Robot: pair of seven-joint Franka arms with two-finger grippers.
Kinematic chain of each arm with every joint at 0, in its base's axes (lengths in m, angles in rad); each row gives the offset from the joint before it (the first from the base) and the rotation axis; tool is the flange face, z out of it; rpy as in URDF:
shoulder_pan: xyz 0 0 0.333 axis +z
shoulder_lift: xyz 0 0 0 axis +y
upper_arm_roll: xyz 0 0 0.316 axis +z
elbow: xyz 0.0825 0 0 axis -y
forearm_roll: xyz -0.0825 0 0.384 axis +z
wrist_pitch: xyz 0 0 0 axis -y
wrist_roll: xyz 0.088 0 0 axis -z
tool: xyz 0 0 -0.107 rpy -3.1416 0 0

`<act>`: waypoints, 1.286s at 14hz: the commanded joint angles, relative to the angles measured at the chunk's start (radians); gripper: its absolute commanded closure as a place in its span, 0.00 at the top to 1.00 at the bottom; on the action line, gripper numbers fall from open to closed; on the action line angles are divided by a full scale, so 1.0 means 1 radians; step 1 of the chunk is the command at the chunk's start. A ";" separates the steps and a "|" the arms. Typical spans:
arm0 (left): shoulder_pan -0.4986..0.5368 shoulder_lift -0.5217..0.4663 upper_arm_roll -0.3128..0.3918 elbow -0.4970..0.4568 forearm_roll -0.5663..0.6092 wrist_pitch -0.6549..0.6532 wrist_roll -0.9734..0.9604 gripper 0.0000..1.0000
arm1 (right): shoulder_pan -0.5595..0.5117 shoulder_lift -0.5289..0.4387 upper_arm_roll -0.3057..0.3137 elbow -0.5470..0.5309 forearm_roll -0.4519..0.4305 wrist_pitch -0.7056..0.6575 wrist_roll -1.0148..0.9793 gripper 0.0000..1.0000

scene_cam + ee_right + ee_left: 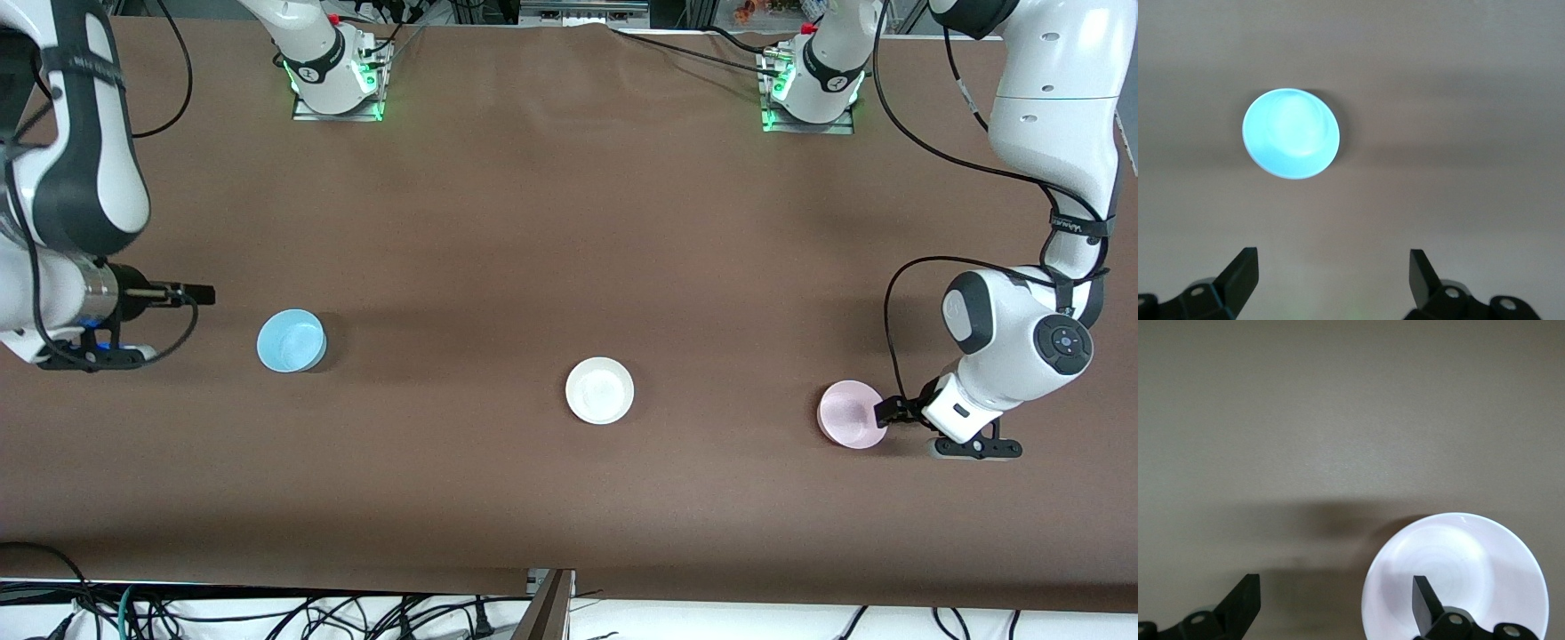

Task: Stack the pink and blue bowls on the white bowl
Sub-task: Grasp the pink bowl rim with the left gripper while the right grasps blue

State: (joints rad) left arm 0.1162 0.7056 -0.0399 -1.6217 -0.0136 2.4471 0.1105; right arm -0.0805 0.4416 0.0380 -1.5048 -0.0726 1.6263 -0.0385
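Note:
The white bowl [600, 389] sits on the brown table between the other two bowls. The pink bowl [852, 414] sits toward the left arm's end. It looks washed-out pale in the left wrist view [1471, 567]. My left gripper [893, 411] is open and low at the pink bowl's edge. In the left wrist view [1335, 603] one finger [1425, 603] is over the bowl's inside and the other is over bare table. The blue bowl [291, 340] sits toward the right arm's end. My right gripper [1331, 280] is open and empty above bare table, apart from the blue bowl [1291, 133].
The right arm's wrist [89, 311] hangs over the table's end beside the blue bowl, its fingers visible in the front view. Both arm bases [333, 71] [813, 80] stand farthest from the front camera. Cables trail near the bases and below the table's near edge.

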 commanded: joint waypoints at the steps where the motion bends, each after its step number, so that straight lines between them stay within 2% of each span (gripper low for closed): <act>1: -0.007 -0.003 0.002 -0.024 0.006 0.018 0.012 1.00 | -0.012 0.028 0.006 0.017 0.022 0.010 -0.017 1.00; 5: -0.009 -0.005 0.002 -0.066 0.007 0.040 0.012 0.92 | -0.028 0.071 0.006 0.008 0.027 0.061 -0.043 1.00; 7: -0.009 -0.014 0.002 -0.076 0.007 0.040 0.014 0.90 | -0.033 0.071 0.006 -0.031 0.033 0.110 -0.047 1.00; 9: -0.009 -0.021 -0.001 -0.093 0.007 0.040 0.015 0.75 | -0.036 0.055 0.006 -0.127 0.088 0.212 -0.047 1.00; 12: -0.009 -0.038 -0.003 -0.101 0.007 0.029 0.015 0.60 | -0.039 0.045 0.006 -0.224 0.100 0.366 -0.047 1.00; 14: -0.010 -0.051 -0.005 -0.104 0.007 0.023 0.012 0.57 | -0.054 0.045 0.005 -0.288 0.166 0.459 -0.063 1.00; 16: -0.010 -0.057 -0.006 -0.107 0.007 0.017 0.012 0.52 | -0.071 0.048 -0.003 -0.345 0.227 0.576 -0.159 1.00; 18: -0.010 -0.057 -0.006 -0.107 0.007 0.016 0.011 0.43 | -0.076 0.055 -0.020 -0.382 0.273 0.645 -0.216 1.00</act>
State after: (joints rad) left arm 0.1081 0.6874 -0.0476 -1.6904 -0.0136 2.4702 0.1105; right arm -0.1377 0.5197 0.0214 -1.8242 0.1491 2.2061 -0.1834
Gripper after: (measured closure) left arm 0.515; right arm 0.000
